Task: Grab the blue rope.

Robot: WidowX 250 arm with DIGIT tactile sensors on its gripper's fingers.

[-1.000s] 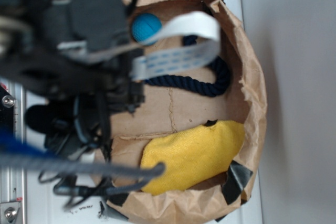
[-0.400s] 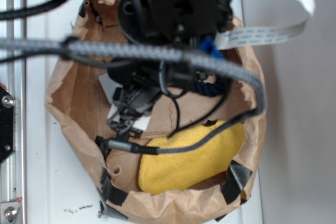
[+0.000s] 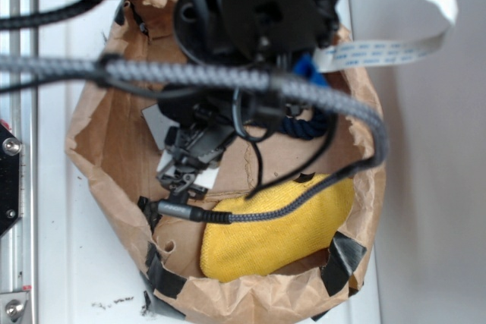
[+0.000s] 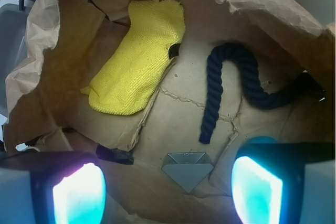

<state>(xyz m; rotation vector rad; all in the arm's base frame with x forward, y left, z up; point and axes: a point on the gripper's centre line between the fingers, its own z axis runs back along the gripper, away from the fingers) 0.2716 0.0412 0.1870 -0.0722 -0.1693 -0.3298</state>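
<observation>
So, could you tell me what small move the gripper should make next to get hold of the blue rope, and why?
Probably descend toward the blue rope. In the wrist view the gripper is open with nothing between its fingers, and the rope lies untouched on the brown paper ahead of it, slightly toward the right finger, clear of the yellow cloth.

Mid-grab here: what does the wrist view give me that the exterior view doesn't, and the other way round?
Only the wrist view shows the thick dark navy twisted rope nearly whole, hooked on the bag floor, with the open end effector short of its free end and not touching it.

Only the exterior view shows the black robot arm, its grey braided cable and white ribbon cable covering most of the rope.

Both show the crumpled brown paper bag and the flat yellow cloth.
</observation>
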